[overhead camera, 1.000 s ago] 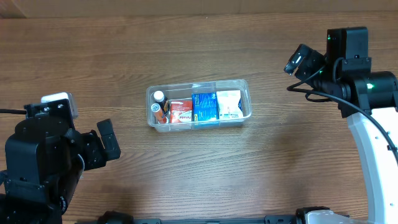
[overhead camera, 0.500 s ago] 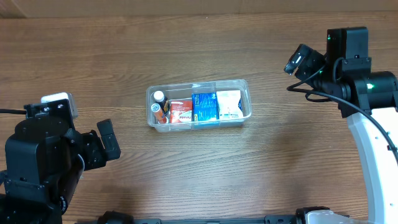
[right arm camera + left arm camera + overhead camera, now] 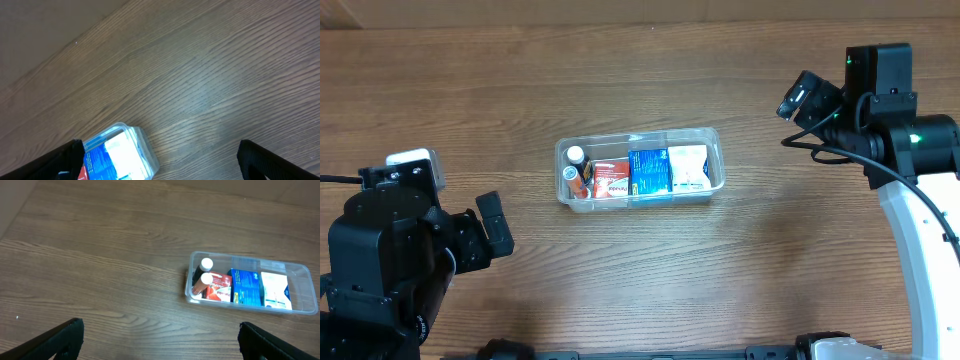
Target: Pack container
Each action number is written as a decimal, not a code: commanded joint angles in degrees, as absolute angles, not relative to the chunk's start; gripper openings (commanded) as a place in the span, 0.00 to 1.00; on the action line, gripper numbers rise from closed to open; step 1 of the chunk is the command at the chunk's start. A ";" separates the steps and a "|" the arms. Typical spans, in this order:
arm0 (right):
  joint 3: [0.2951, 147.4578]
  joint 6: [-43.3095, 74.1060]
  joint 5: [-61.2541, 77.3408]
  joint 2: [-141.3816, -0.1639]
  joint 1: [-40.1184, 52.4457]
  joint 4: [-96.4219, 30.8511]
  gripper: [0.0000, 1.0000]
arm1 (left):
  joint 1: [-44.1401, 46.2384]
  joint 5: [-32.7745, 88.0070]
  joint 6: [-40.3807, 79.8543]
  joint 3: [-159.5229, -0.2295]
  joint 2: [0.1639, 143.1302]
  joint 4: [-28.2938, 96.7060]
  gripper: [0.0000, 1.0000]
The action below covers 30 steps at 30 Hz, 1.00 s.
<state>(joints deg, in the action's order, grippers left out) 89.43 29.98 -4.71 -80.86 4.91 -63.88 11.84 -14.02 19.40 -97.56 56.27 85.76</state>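
Observation:
The clear plastic container (image 3: 719,152) sits at the table's middle. It holds a white box (image 3: 687,168), a blue box (image 3: 649,171), a red box (image 3: 612,178), a white-capped bottle (image 3: 576,155) and an orange tube (image 3: 583,181). My left gripper (image 3: 490,232) is open and empty at the front left, well away from the container. In the left wrist view (image 3: 160,350) the container (image 3: 250,255) lies far ahead on the right. My right gripper (image 3: 798,98) is open and empty at the far right. In the right wrist view (image 3: 160,170) the container's end (image 3: 146,150) shows near the left finger.
Bare wood-grain table (image 3: 640,280) lies all around the container. The right arm's white link (image 3: 920,260) stands along the right edge. The left arm's black body (image 3: 380,260) fills the front left corner.

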 commanded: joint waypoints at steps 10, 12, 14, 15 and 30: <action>89.69 29.95 -4.89 -80.44 4.75 -63.59 1.00 | 11.49 -15.18 20.18 -98.30 56.23 85.62 1.00; 89.69 29.95 -4.89 -80.44 4.75 -63.59 1.00 | 11.49 -15.18 20.18 -98.30 56.23 85.62 1.00; 89.69 29.95 -4.89 -80.44 4.75 -63.59 1.00 | 11.49 -15.18 20.18 -98.30 56.23 85.62 1.00; 89.69 29.95 -4.89 -80.44 4.75 -63.59 1.00 | 11.49 -15.18 20.18 -98.30 56.25 85.62 1.00; 87.94 10.63 -1.39 -59.33 4.80 -63.94 1.00 | 11.49 -15.18 20.18 -98.30 56.23 85.62 1.00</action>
